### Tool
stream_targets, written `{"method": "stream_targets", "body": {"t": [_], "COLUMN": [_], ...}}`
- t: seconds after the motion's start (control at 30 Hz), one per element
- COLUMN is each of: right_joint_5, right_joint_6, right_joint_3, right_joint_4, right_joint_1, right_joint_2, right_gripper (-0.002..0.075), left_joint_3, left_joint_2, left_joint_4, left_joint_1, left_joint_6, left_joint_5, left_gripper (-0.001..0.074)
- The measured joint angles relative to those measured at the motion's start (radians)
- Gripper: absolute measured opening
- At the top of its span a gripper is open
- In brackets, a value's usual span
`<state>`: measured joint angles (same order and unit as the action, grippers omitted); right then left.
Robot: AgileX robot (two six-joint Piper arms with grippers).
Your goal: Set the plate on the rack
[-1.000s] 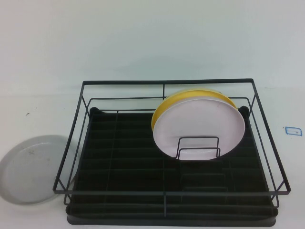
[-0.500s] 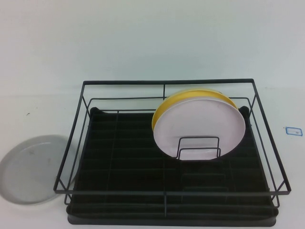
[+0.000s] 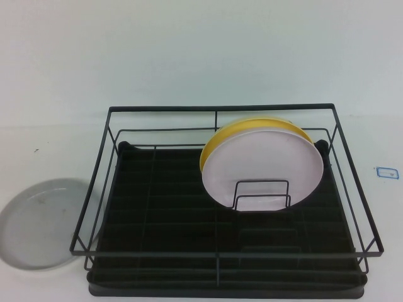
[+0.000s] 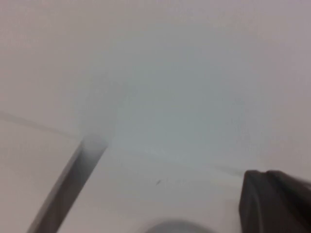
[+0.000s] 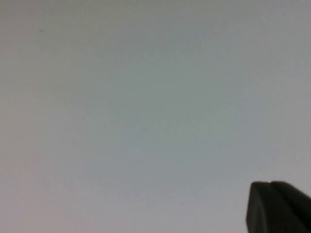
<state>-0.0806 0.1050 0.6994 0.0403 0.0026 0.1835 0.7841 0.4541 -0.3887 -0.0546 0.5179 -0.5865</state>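
Observation:
The pale grey-blue plate (image 3: 43,224) lies flat on the white table, just left of the rack's front left corner. The black wire rack (image 3: 217,108) with its black slotted base stands in the middle of the table. Neither arm shows in the high view. A dark part of my left gripper (image 4: 274,201) shows in the left wrist view over the white table, with a grey curved edge (image 4: 176,226) that may be the plate. A dark part of my right gripper (image 5: 279,208) shows in the right wrist view over a bare pale surface.
A pale pink plate (image 3: 263,168) stands upright in the rack's right half, held by wire dividers (image 3: 262,195), with a yellow plate (image 3: 252,126) right behind it. A small blue-edged label (image 3: 386,171) lies on the table to the right of the rack.

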Motion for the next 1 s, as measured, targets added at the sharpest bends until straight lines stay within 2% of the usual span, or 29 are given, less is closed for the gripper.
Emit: {"method": "stream_targets", "body": {"t": [0.13, 0.3, 0.37, 0.43, 0.6, 0.7, 0.77, 0.87, 0.93, 1.0], "right_joint_5": [0.132, 0.341, 0.471, 0.607, 0.871, 0.953, 0.962, 0.964, 0.964, 0.964], "right_joint_6": [0.004, -0.112, -0.251, -0.478, -1.053, -1.21, -1.237, -1.244, -1.244, -1.244], "right_joint_3": [0.0, -0.023, -0.03, -0.034, -0.04, -0.041, -0.041, -0.041, -0.041, -0.041], "right_joint_4": [0.0, 0.011, 0.069, 0.204, 0.651, 0.794, 0.83, 0.842, 0.848, 0.852], "right_joint_1": [0.0, 0.0, 0.0, 0.005, 0.065, 0.091, 0.101, 0.101, 0.101, 0.101], "right_joint_2": [0.0, 0.023, 0.059, 0.104, 0.194, 0.246, 0.283, 0.326, 0.35, 0.368], "right_gripper": [-0.0002, -0.0002, -0.0002, -0.0002, -0.0002, -0.0002, -0.0002, -0.0002, -0.0002, -0.0002], "left_joint_3": [0.0, 0.002, 0.004, 0.006, 0.038, 0.072, 0.097, 0.112, 0.112, 0.112], "left_joint_2": [0.072, 0.213, 0.277, 0.328, 0.436, 0.499, 0.545, 0.626, 0.681, 0.744], "left_joint_4": [0.002, 0.009, 0.013, 0.08, 0.488, 0.552, 0.521, 0.534, 0.621, 0.787], "left_joint_1": [0.0, 0.0, 0.0, 0.0, 0.002, 0.023, 0.066, 0.189, 0.275, 0.366], "left_joint_6": [-0.157, -0.164, -0.164, -0.192, -0.47, -0.548, -0.546, -0.546, -0.549, -0.666], "left_joint_5": [-0.036, -0.05, -0.05, -0.042, 0.034, 0.057, 0.053, 0.026, 0.026, 0.026], "left_gripper": [0.0001, 0.0001, 0.0001, 0.0002, 0.0002, 0.0002, 0.0002, 0.0002, 0.0002, 0.0002]}}
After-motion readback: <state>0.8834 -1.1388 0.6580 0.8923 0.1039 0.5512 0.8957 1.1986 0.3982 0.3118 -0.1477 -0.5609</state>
